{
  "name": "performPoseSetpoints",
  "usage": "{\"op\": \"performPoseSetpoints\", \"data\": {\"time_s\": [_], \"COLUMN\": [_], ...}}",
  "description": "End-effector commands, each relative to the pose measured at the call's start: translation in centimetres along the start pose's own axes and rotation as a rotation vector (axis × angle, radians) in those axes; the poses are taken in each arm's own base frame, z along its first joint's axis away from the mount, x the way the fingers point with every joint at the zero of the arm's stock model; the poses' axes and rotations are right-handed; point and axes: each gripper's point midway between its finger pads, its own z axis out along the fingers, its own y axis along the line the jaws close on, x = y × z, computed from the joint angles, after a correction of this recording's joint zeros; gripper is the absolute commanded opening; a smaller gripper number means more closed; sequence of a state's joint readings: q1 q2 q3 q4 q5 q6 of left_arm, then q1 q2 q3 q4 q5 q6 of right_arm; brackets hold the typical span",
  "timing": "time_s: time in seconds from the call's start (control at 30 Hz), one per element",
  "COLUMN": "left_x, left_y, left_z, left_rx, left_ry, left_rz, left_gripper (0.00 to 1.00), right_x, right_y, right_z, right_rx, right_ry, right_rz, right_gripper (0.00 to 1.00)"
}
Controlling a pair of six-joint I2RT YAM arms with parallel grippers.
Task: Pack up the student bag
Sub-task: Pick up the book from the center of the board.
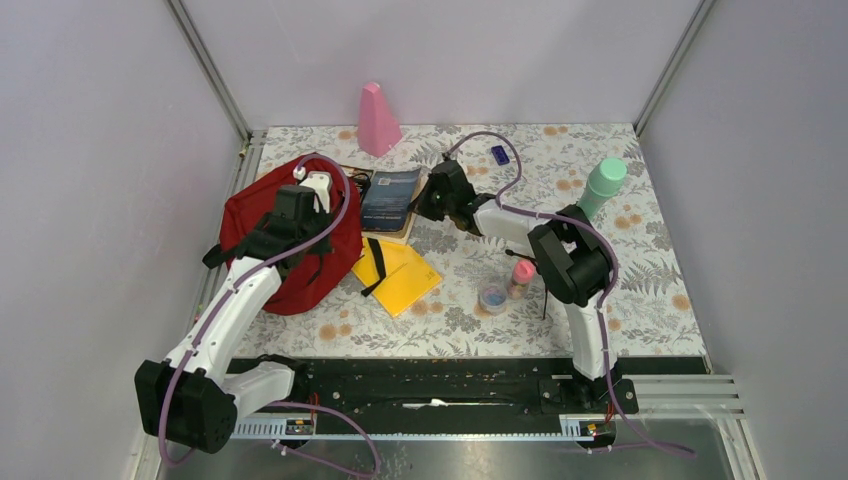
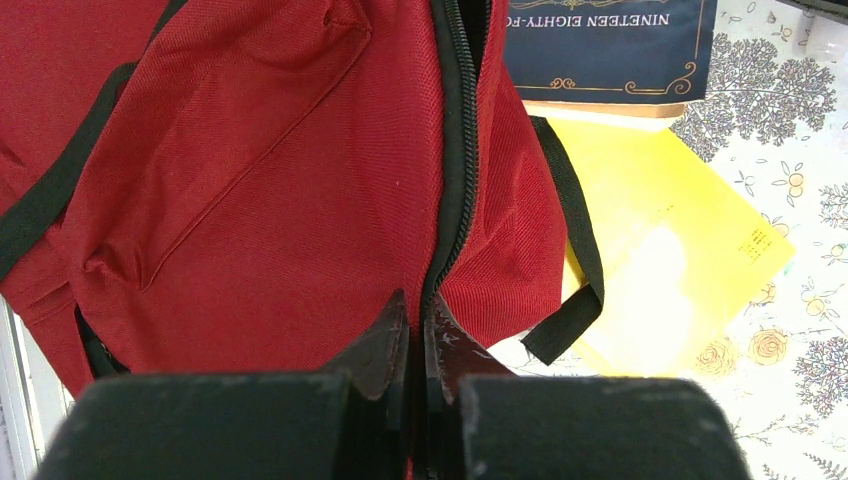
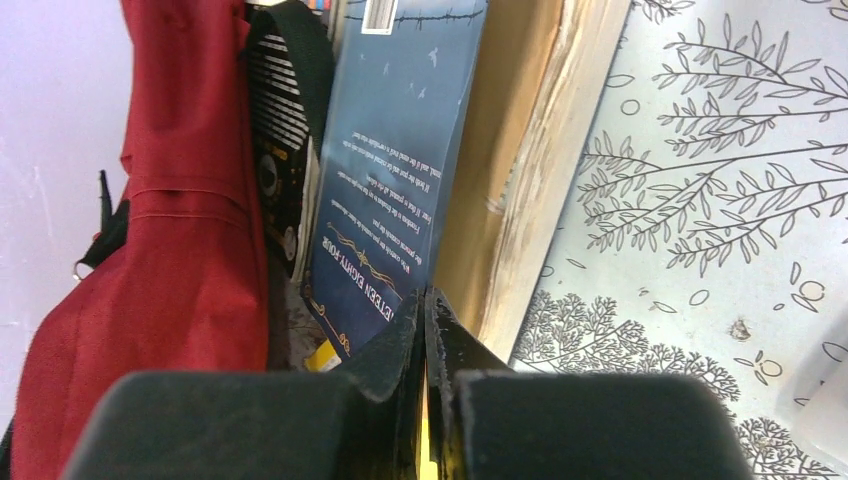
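Note:
The student bag (image 1: 335, 255), dark red with black straps, lies at the table's left. My left gripper (image 1: 305, 190) is above it. In the left wrist view the left gripper (image 2: 418, 310) is shut on the black zipper edge of the bag (image 2: 250, 180). A dark blue book (image 1: 390, 195) lies just right of the bag. My right gripper (image 1: 422, 205) is at the book's right edge. In the right wrist view its fingertips (image 3: 425, 300) meet at the cover edge of the book (image 3: 390, 180), beside the bag (image 3: 190, 280). I cannot tell whether the cover is pinched.
A yellow envelope (image 1: 400, 275) lies in front of the book, under a black strap. A pink cone (image 1: 378, 120) stands at the back. A mint bottle (image 1: 603, 185), a pink-capped bottle (image 1: 520, 275), a small round tub (image 1: 493, 295) and a small blue item (image 1: 500, 154) are to the right.

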State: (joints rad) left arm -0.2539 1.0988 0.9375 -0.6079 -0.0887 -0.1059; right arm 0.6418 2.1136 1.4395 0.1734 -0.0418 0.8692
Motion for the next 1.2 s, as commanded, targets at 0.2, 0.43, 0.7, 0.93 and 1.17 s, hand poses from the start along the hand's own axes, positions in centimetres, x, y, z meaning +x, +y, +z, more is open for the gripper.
{"op": "performPoseSetpoints", "data": {"time_s": [0.2,0.43,0.7,0.93,1.17], "left_x": [-2.4,-2.3,-2.4,-2.3,-2.2], "left_y": [-0.5,-0.5,-0.5,-0.5,-0.6], "left_z": [-0.7,-0.7,-0.7,-0.6,-0.6], "left_rx": [0.031,0.031,0.030,0.031,0.033], "left_ry": [-0.117,-0.116,-0.118,-0.115,-0.112], "left_rz": [-0.025,-0.025,-0.025,-0.025,-0.024], "left_gripper": [0.00,0.00,0.00,0.00,0.00], "right_x": [-0.7,-0.5,0.5,1.1,1.5], "right_y": [2.5,2.9,2.2,2.3,3.0], "right_z": [-0.5,0.1,1.1,1.8,2.0], "right_rx": [-0.098,-0.123,-0.097,-0.092,-0.118], "right_ry": [-0.042,-0.032,-0.008,0.009,0.012], "right_rz": [0.005,0.016,0.040,0.040,0.050], "right_gripper": [0.00,0.12,0.20,0.26,0.29]}}
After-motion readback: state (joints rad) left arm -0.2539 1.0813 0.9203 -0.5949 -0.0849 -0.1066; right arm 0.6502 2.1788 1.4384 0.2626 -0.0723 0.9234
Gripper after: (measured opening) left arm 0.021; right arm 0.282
